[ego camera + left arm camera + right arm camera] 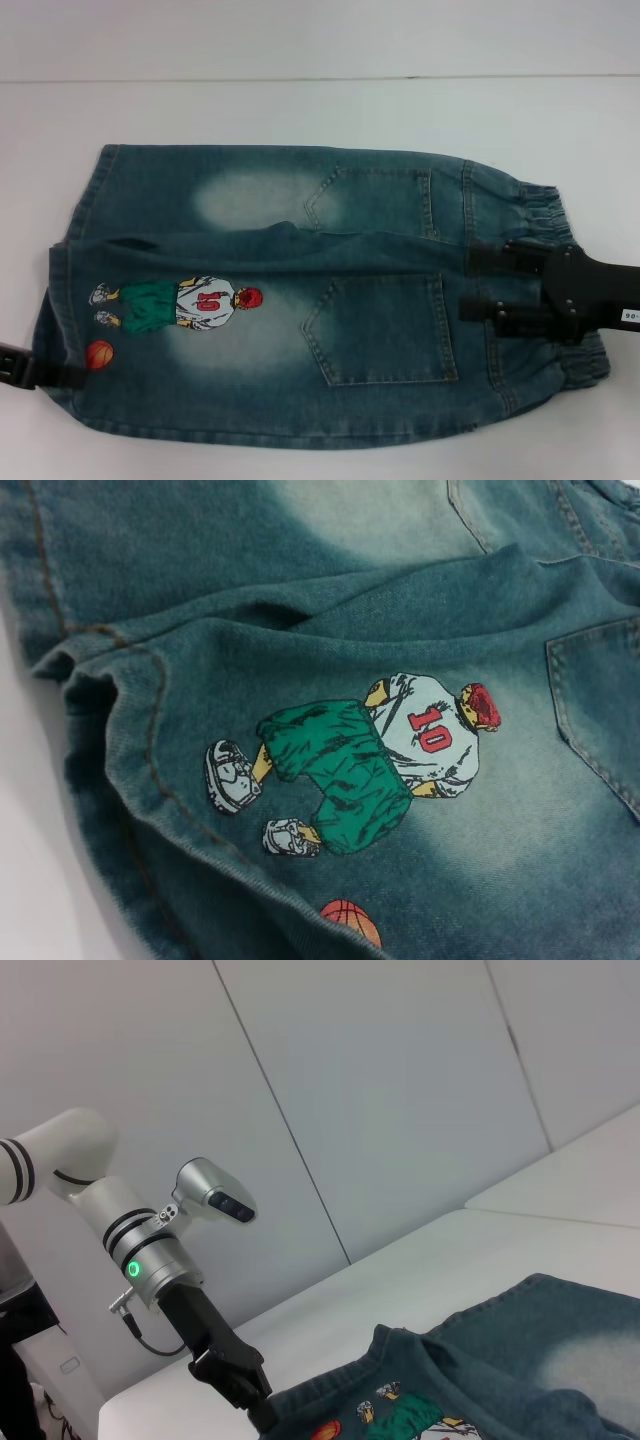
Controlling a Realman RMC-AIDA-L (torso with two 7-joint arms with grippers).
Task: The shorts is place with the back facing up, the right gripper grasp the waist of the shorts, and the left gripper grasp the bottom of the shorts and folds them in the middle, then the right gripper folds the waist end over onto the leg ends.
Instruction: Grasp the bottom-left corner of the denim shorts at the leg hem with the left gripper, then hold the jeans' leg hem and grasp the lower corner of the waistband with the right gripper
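- The right claw [480, 285] sits over the waist of the shorts [545, 215], its two black fingers [492, 258] spread apart and held in the air above the denim just inside the puckered band; it looks released, with no cloth pinched between them that I can see
- The left claw [40, 372] is at the opposite end, at the near corner of the bottom of the shorts [60, 300]; only a dark stub shows at the hem, so whether it is clenched on the fabric I cannot tell. The right wrist view shows its silver wrist and green ring, with the tip [262, 1415] meeting the hem edge
- The shorts [300, 300] lie back up on the white bench [300, 110], long axis running across the robot's front: waist toward its right, leg ends toward its left. The two back pockets [385, 325] face up, and the printed basketball player [380, 755] lies on the near leg beside the hem
- Each claw is at its own end, so the mid-fold likely turns on the near leg being carried away from the robot onto the far leg
- A ridge of loose denim [200, 242] runs along the centre seam, roughly where that fold line would fall
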